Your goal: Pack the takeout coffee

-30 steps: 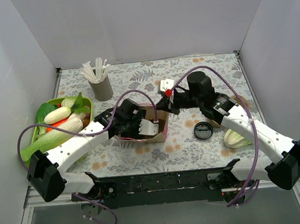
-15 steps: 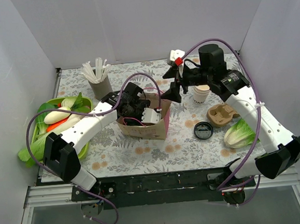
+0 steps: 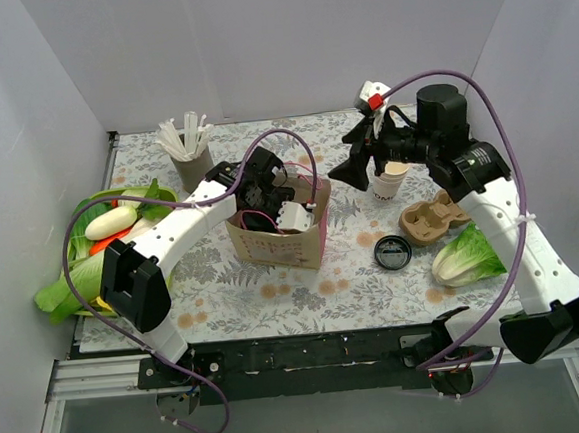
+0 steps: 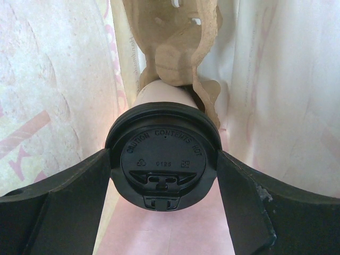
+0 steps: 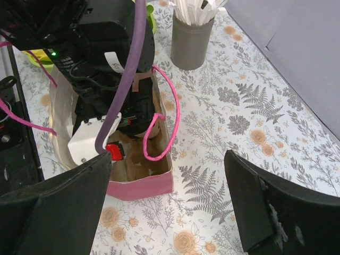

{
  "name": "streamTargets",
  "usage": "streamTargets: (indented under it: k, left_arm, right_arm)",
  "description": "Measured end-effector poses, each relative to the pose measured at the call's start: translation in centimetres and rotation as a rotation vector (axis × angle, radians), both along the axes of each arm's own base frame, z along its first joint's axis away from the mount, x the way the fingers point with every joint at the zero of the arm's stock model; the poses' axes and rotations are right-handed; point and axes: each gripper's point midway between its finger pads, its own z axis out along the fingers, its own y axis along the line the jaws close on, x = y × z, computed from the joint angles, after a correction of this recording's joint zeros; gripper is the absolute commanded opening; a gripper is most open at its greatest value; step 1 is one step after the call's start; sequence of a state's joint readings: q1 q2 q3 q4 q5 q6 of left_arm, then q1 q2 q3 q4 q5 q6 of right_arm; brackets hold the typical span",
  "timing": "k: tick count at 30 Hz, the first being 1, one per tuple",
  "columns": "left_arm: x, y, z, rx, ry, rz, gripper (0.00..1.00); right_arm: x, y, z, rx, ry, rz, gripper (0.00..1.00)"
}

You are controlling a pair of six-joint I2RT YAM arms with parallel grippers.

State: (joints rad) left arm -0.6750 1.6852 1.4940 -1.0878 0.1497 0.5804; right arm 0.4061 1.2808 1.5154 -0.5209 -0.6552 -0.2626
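The brown kraft paper bag with pink cord handles (image 3: 282, 249) stands upright in the middle of the flower-printed tabletop (image 3: 275, 293), and the left arm reaches down through its open mouth. Inside the bag, the left gripper (image 4: 162, 155) is clamped on the small takeout coffee cup with the round black plastic lid (image 4: 164, 164). One black finger (image 4: 64, 202) presses against each side of the lid's rim, and the lid faces up toward the wrist. The cup's pale body runs under the edge of a brown moulded-pulp cup carrier (image 4: 175, 37) that sits deeper in the bag. I cannot tell whether the cup is seated in it. The right gripper (image 5: 169, 159) hangs in the air above and to the right of the bag, its fingers wide apart with nothing between them. To the right of the bag stands a cream paper cup (image 3: 392, 180), with a second brown pulp carrier (image 3: 430, 220) to its near right. A loose flat black lid (image 3: 393, 253) and a pale green cabbage (image 3: 468, 258) lie to the bag's near right. Behind the bag to the left is a grey cylindrical holder of white sticks (image 3: 193, 164), and further left lie white and green vegetables (image 3: 109, 223).
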Motion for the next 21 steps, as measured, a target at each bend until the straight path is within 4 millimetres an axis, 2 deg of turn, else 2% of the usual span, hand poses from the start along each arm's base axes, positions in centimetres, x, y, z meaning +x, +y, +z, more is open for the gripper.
streamTargets:
  k: [6, 13, 14, 15, 18, 21]
  left_arm:
    - [0.0, 0.0, -0.2, -0.001, 0.001, 0.006, 0.0]
    - [0.4, -0.4, -0.2, -0.004, 0.019, 0.042, 0.02]
    - [0.4, -0.4, -0.2, -0.003, 0.023, 0.048, 0.1]
    - [0.5, -0.4, -0.2, -0.003, 0.027, 0.055, 0.24]
    - [0.6, -0.5, -0.1, -0.006, 0.032, 0.075, 0.39]
    - [0.7, -0.5, -0.1, -0.011, 0.035, 0.092, 0.45]
  right_arm:
    - [-1.4, -0.9, 0.8, 0.009, -0.03, -0.025, 0.94]
    - [-1.1, -0.8, 0.5, 0.01, -0.015, -0.031, 0.94]
    - [-1.0, -0.8, 0.4, 0.01, -0.011, -0.031, 0.94]
    - [-0.9, -0.7, 0.3, 0.009, -0.006, -0.031, 0.94]
    - [-0.6, -0.6, -0.2, 0.005, 0.01, -0.032, 0.94]
    - [-0.4, -0.5, -0.5, 0.002, 0.017, -0.032, 0.94]
